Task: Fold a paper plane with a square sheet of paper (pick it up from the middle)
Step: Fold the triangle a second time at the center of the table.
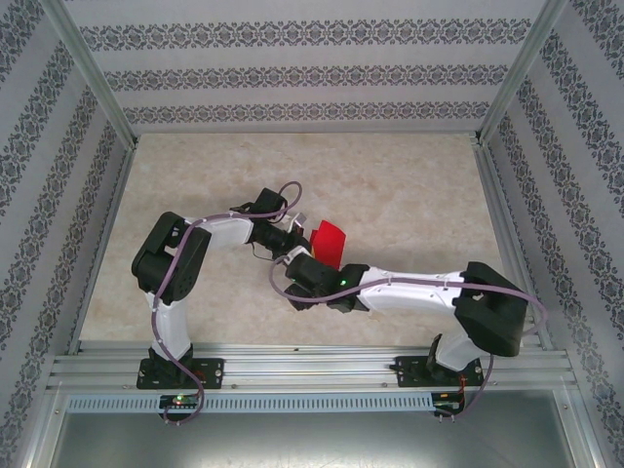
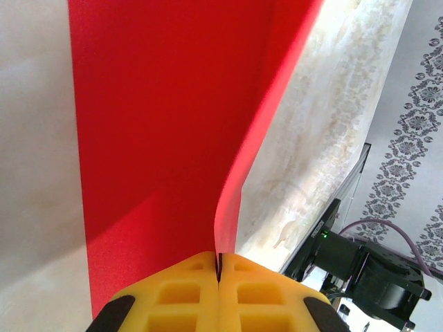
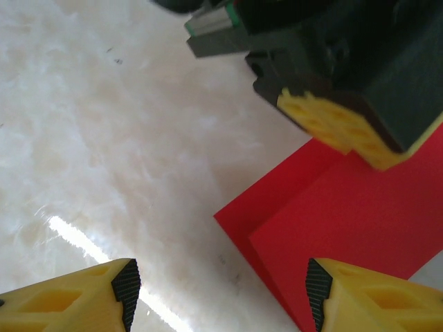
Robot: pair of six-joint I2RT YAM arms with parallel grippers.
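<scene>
Left gripper (image 2: 219, 268) is clamped on one edge of the red square sheet of paper (image 2: 159, 138), held up over the table (image 3: 104, 138) between the arms. Right gripper (image 3: 223, 287) has its jaws apart near the sheet's lower corner. Risk: the sheet bows and looks doubled, so the right jaws may catch one layer or tug it from the thin pinch, skewing the crease.
</scene>
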